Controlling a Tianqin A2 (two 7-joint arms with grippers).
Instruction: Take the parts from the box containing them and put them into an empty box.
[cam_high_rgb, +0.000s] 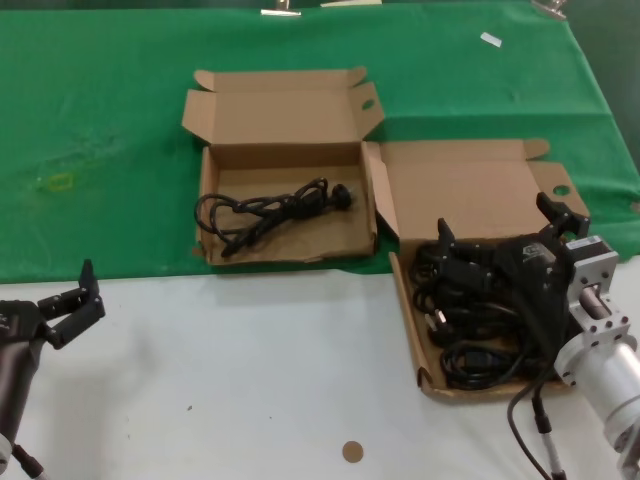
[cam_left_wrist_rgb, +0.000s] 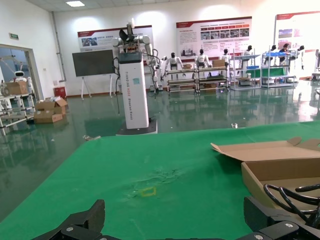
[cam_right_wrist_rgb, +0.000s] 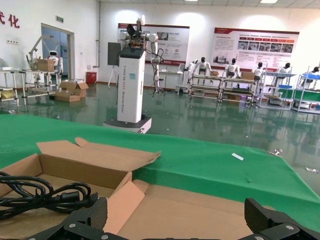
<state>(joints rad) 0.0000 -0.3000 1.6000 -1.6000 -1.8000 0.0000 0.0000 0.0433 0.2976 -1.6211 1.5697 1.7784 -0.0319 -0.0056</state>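
Observation:
The box containing the parts (cam_high_rgb: 428, 382) stands at the right, its lid flap with a small round hole (cam_high_rgb: 560, 190), and holds several black cables (cam_high_rgb: 480, 345). My right gripper (cam_high_rgb: 497, 220) hovers over it, open and empty; in the right wrist view its fingers (cam_right_wrist_rgb: 90, 216) spread above the lid (cam_right_wrist_rgb: 200, 210). The box with the oval flap hole (cam_high_rgb: 367, 103) stands at the left of it and holds one black cable (cam_high_rgb: 270, 208), also seen in the right wrist view (cam_right_wrist_rgb: 45, 195). My left gripper (cam_high_rgb: 70, 298) is open and idle at the front left.
A green cloth (cam_high_rgb: 100, 120) covers the far part of the table; the near part is white (cam_high_rgb: 250, 380). A small brown disc (cam_high_rgb: 352, 451) lies near the front edge. A yellow ring (cam_high_rgb: 60, 182) and a white scrap (cam_high_rgb: 490, 40) lie on the cloth.

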